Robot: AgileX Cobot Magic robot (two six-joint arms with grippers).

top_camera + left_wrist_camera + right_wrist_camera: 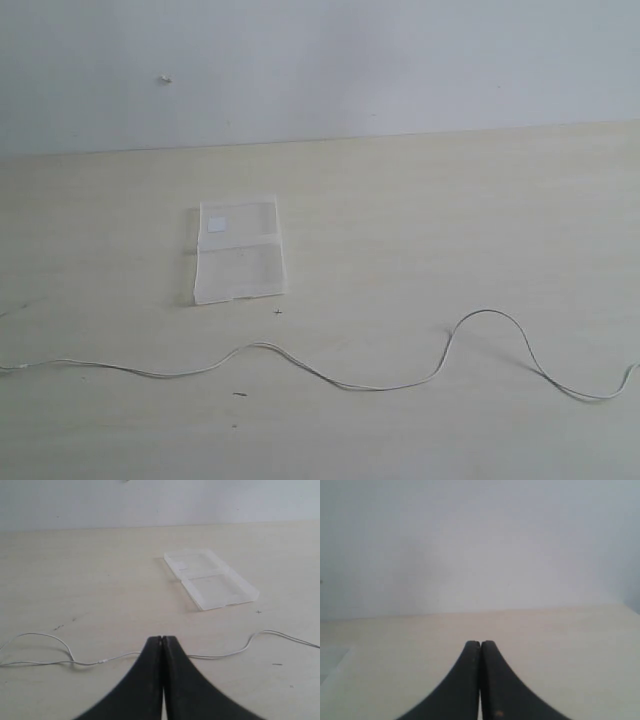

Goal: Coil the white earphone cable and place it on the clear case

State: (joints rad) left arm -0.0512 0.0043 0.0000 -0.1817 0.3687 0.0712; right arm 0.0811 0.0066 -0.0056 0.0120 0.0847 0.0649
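The white earphone cable [390, 388] lies fully stretched out on the table [450, 220], uncoiled. In the exterior view its long axis runs from side to side in loose waves, and both ends run off the picture, so no earbud or plug can be made out. The clear case [240, 262] lies flat and bare beyond the cable, well apart from it, toward the wall and on the left half of that view. The exterior view shows neither arm. The left wrist view shows the left jaws pressed together, holding nothing. The cable [210, 657] crosses just ahead of their tips, at right angles to the way they point, and the case [210, 580] lies farther on, off to one side. That view also picks out a small bead on the cord [101, 661] and a slack loop beyond it, neither of which is clear in the exterior view. The right wrist view shows the right jaws also together and empty, facing table and wall, with part of the case at the left edge and no cable in sight. The left arm therefore looks the nearer 1. It would probably need to part its jaws and come down across the cord.
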